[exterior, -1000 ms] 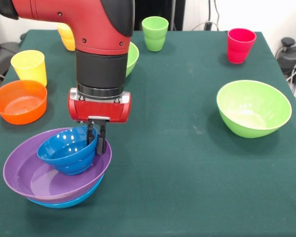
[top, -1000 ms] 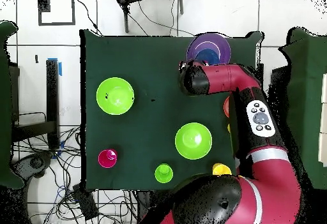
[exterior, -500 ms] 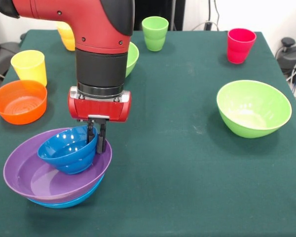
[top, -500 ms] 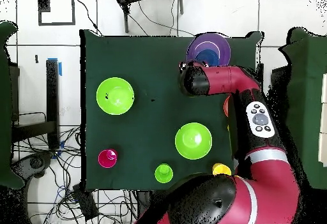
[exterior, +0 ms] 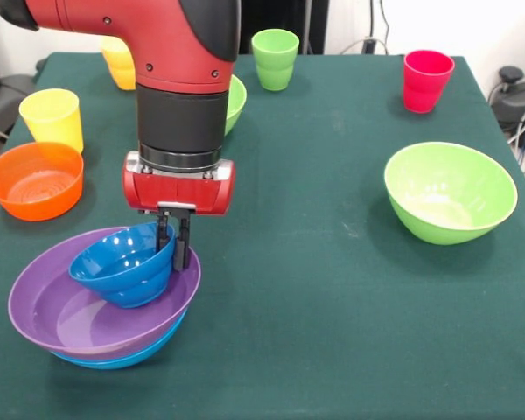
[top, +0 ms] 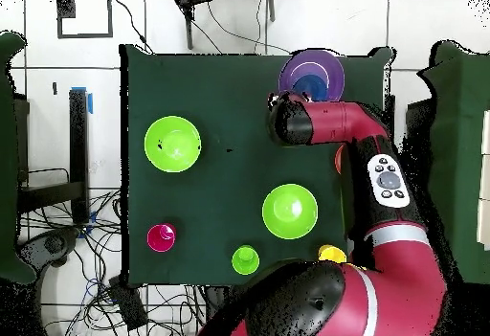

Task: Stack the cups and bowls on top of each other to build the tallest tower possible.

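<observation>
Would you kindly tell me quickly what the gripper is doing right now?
Gripper: jaws shut on the small blue bowl's rim, over the purple bowl.

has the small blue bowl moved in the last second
Yes, slightly. In the front view the small blue bowl, pinched by the gripper, has shifted a little away from the orange bowl.

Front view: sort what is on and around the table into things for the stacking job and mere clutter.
For the job: small glossy blue plastic bowl gripped by the hand; wide purple bowl; large blue bowl; orange bowl; two light green bowls; yellow, orange-yellow, green and red tumblers.

Clutter: cables beside the table.
</observation>
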`<state>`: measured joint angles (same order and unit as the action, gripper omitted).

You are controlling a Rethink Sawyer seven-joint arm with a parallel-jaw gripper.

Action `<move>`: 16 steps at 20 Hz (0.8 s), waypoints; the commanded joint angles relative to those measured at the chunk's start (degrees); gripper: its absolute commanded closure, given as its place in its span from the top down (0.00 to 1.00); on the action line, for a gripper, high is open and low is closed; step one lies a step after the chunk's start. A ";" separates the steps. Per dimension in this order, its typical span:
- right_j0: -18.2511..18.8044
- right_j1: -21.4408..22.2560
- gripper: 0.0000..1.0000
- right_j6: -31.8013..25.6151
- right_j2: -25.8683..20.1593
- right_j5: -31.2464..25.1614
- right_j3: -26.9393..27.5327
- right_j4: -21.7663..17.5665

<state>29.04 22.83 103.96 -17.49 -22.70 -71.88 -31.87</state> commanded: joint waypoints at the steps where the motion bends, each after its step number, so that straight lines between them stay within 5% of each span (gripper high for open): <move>1: -4.38 -4.93 0.00 8.56 -0.51 0.51 -10.17 2.68; 16: -6.44 -4.44 0.00 8.45 2.40 2.84 -12.97 8.02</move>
<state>26.33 23.37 103.98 -13.86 -18.05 -75.23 -25.65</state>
